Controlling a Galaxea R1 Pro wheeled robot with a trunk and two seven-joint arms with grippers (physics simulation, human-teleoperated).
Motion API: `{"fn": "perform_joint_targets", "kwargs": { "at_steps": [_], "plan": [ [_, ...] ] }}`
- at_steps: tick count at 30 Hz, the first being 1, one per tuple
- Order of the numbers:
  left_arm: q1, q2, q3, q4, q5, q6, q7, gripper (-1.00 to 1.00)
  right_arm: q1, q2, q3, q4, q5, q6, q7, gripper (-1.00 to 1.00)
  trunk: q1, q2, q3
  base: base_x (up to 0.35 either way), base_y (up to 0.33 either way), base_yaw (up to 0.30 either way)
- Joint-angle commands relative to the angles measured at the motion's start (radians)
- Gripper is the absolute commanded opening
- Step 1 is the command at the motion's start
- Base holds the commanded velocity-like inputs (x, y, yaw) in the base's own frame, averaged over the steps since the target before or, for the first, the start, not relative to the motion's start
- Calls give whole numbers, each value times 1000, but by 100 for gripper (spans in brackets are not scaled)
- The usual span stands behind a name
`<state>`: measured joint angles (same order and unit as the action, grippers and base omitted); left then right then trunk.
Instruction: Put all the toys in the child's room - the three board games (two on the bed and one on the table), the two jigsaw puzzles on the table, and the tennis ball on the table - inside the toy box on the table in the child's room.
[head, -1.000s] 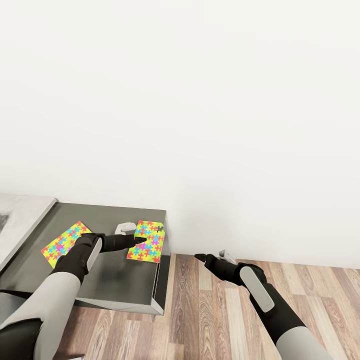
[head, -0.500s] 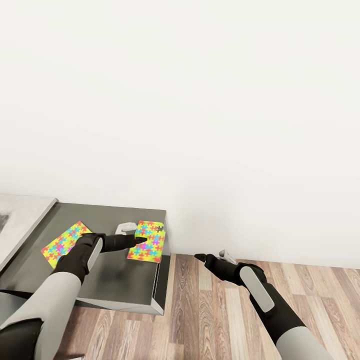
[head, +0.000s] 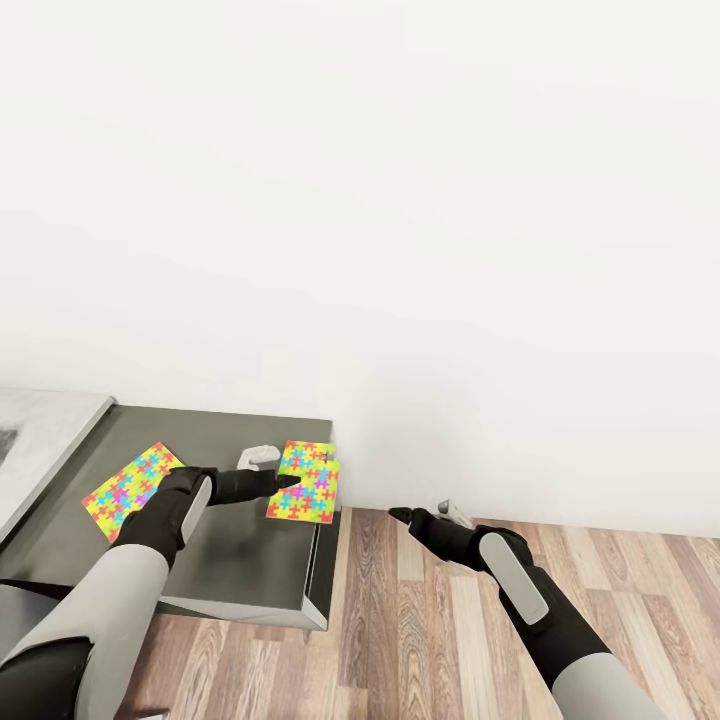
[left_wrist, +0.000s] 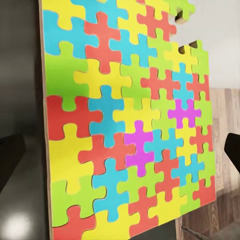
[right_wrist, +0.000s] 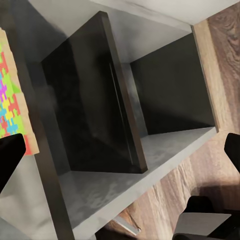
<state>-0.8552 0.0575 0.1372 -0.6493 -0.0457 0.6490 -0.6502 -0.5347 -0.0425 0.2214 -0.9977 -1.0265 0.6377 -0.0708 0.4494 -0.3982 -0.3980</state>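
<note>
Two jigsaw puzzles lie on a dark grey cabinet. One puzzle lies flat at the left. The other puzzle sits at the cabinet's right end, its right side past the edge. My left gripper is open at this puzzle, a fingertip over the left part of it. Over the wooden floor to the right, my right gripper is open and empty. A corner of the pale table shows at far left. The board games, tennis ball, toy box and bed are out of view.
A plain white wall runs close behind the cabinet. The cabinet's right side has an open dark shelf compartment, seen in the right wrist view. Wooden floor spreads right of the cabinet.
The right-hand puzzle has slid to the right and now overhangs the cabinet's edge; my left gripper shifted right with it. The right arm has not moved.
</note>
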Motion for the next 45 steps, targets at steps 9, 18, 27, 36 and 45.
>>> {"fn": "perform_joint_targets", "kwargs": {
  "at_steps": [9,18,27,36,45],
  "plan": [
    [-1,-1,5,0,-5,6,-7,100,-1,-1,3,-1,-9,2,-7,100,1,-2,-2,0,0,0],
    [-1,-1,4,0,-5,6,-8,100,-1,-1,3,-1,-9,1,-7,100,1,-2,-2,0,0,0],
    [-1,3,3,0,0,7,-8,100,-1,-2,2,-2,-9,0,-7,100,1,-2,-2,0,0,0],
    [-1,3,4,0,1,6,-12,100,-1,-1,4,-2,-9,0,-7,100,1,-2,-2,0,0,0],
    [-1,-1,4,0,-3,6,-11,100,-1,-1,3,-2,-9,0,-7,100,1,-2,-2,0,0,0]
  ]
}}
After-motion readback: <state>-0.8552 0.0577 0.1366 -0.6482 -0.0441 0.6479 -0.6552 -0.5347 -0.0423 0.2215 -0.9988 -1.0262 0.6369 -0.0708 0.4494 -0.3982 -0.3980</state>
